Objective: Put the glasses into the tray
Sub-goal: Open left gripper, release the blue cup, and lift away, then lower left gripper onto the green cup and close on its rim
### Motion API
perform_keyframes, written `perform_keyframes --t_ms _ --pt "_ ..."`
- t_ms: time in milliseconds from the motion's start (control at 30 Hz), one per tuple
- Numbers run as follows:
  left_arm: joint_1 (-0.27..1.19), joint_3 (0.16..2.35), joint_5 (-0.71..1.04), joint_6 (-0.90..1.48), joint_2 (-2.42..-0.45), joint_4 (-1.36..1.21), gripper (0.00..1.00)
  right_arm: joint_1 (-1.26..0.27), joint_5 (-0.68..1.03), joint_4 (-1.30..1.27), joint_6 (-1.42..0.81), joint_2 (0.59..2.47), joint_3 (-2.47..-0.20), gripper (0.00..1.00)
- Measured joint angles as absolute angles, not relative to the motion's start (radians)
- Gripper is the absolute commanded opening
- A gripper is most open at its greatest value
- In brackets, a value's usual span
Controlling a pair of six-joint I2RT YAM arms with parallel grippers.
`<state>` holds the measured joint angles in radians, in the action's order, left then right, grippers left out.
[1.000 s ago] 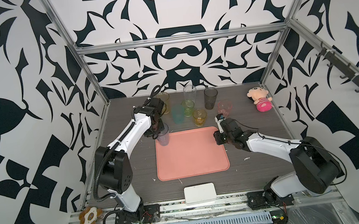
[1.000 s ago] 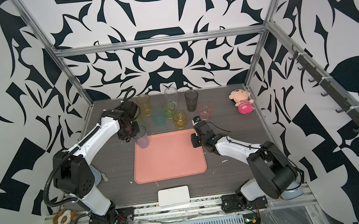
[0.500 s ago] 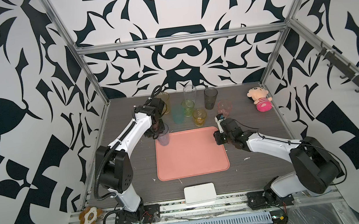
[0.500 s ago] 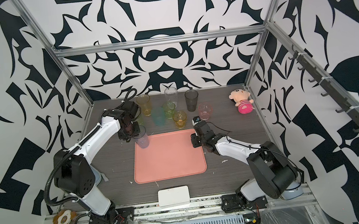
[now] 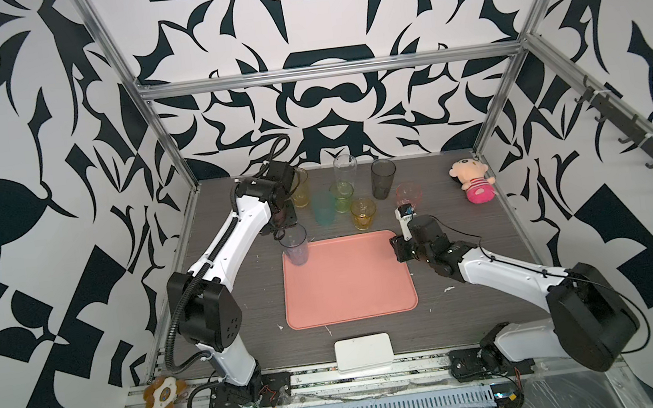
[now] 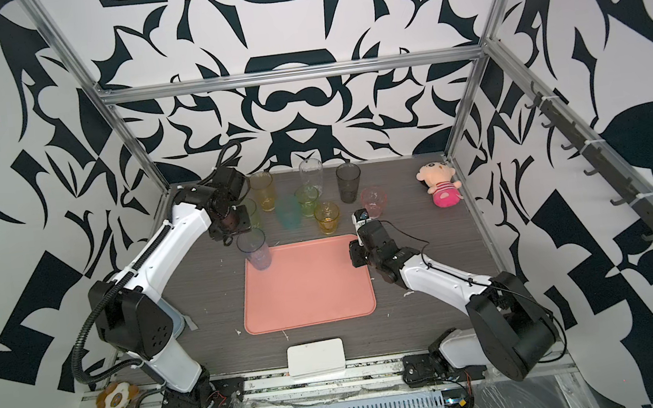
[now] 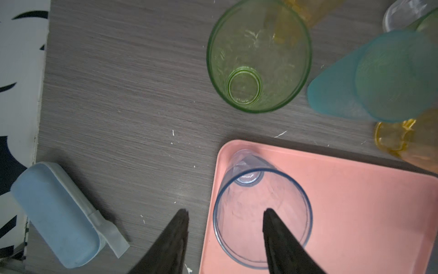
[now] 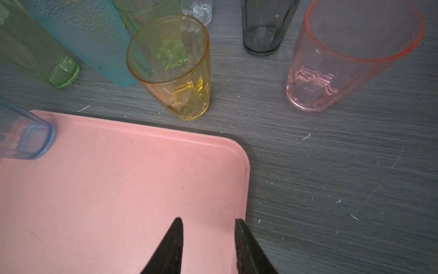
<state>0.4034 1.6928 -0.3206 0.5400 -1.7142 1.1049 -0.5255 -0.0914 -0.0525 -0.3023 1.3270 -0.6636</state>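
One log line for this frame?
left hand: open over blue glass rim | blue glass: upright in tray corner | right hand: open, empty, over tray edge | other glasses: on table

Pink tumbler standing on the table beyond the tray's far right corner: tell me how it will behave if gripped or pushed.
The pink tumbler looks thin-walled and translucent, so it is probably light. Its rim is wider than its base, so a push up high may tip it. Its glossy wall may slip in a grip.
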Motion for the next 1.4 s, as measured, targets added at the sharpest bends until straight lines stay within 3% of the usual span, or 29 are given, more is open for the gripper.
perform_keyframes --t_ms 133,533,1400 --pt "0.385 1.744 -0.334 0.533 -1.714 1.101 0.64 -0.527 -0.093 -0.055 -0.297 1.327 -0.661 0.40" --pt "0.285 1.805 -0.316 0.552 -1.779 1.059 0.67 -0.528 -0.098 -0.057 -0.287 1.328 -0.661 0.40" --pt "0.268 1.846 -0.245 0.575 -1.937 0.965 0.60 -0.528 -0.102 -0.057 -0.284 1.330 -0.661 0.40"
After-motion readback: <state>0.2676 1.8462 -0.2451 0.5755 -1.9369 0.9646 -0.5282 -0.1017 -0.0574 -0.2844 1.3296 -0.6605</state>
